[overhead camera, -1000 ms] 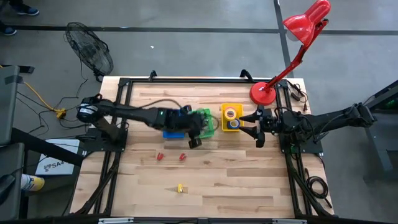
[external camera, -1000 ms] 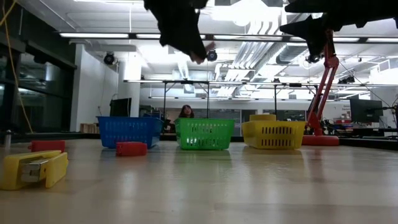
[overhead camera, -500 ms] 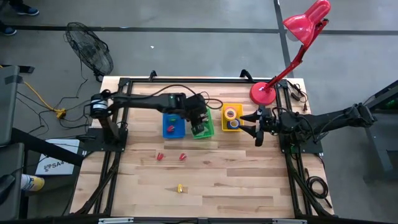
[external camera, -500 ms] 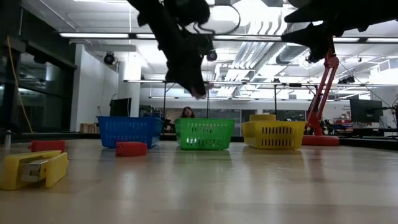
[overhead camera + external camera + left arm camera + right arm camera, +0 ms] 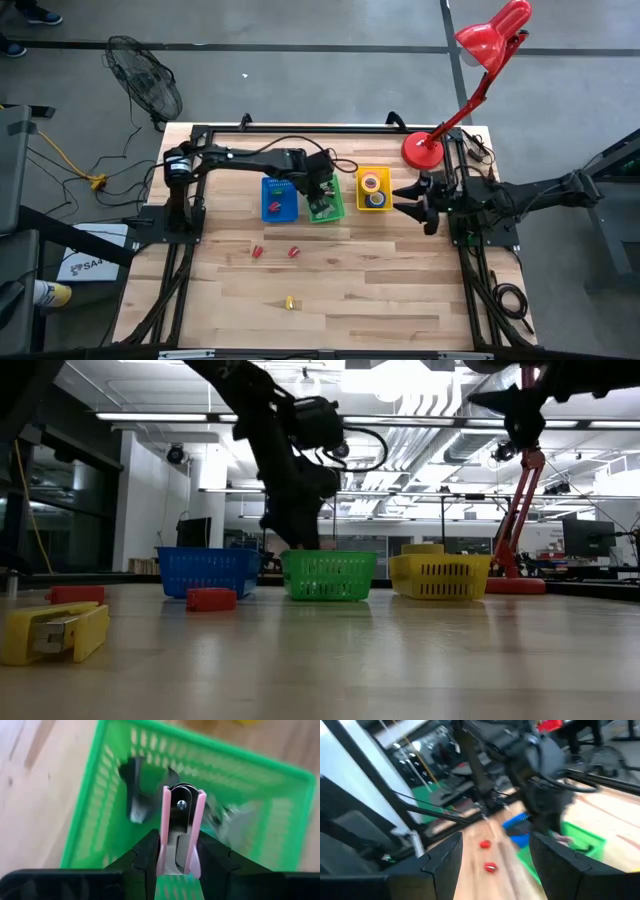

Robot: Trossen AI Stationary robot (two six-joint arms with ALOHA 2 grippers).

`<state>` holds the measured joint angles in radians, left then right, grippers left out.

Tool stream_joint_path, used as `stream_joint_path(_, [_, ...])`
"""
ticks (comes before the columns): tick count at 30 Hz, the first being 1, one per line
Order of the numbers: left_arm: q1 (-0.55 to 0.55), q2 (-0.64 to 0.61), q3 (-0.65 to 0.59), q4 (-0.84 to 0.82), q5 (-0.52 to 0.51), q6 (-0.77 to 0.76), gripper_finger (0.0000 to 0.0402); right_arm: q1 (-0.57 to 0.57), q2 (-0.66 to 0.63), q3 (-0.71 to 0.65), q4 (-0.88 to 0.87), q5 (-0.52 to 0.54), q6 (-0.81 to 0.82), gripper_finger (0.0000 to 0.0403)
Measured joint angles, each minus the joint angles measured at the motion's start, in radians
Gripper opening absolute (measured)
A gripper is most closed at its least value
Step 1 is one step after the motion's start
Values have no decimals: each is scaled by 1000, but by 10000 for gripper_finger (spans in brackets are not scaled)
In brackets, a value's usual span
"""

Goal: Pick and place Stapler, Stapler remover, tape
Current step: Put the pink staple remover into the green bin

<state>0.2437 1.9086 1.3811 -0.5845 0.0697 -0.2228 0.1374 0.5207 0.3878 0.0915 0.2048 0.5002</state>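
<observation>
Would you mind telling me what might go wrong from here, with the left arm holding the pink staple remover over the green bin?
1. The left gripper holds the pink staple remover above the green bin; if it releases high, the remover could bounce out.
2. Another staple remover lies inside; the dropped one may land on it and tip against the wall.

In the high view the left pincer (image 5: 318, 203) covers the upper part of the green bin (image 5: 333, 208), so its contents can only partly be seen there. In the left wrist view grey shapes (image 5: 134, 795) inside the bin are too blurred to name, and the remover's lower end shows between the fingers (image 5: 147, 855). The yellow item (image 5: 289, 302) and two red items (image 5: 257, 252) on the counter (image 5: 380, 290) are too small to identify from above. The right wrist view is motion-blurred throughout. In the low view both arms run off the top edge.
</observation>
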Motion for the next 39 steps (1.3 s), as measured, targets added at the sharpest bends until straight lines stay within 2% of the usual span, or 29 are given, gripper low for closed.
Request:
stream_joint_path(2, [10,11,0,-9,0,-3,101,-1,-29,0,1,-15,14,220])
stream_joint_path(6, [21,18,2,-28,0,-18,101,5,-98,-31,16,-24,-82,220])
stream_joint_path(9, [25,24,-2,-61,7,-14,101,8,-154,-105,130,4,-133,220])
stream_joint_path(12, [25,35,0,-57,8,-11,101,8,-195,-187,264,-20,-183,220])
stream_joint_path(17, [25,44,0,-67,23,4,101,7,-243,-282,326,2,-198,220])
stream_joint_path(26, [25,45,0,-70,26,49,101,7,-316,-319,280,88,-248,220])
stream_joint_path(34, [25,45,0,-69,47,162,103,-9,-327,-320,238,89,-263,220])
stream_joint_path(39, [25,45,0,-63,70,247,143,-49,-327,-320,256,32,-262,220])
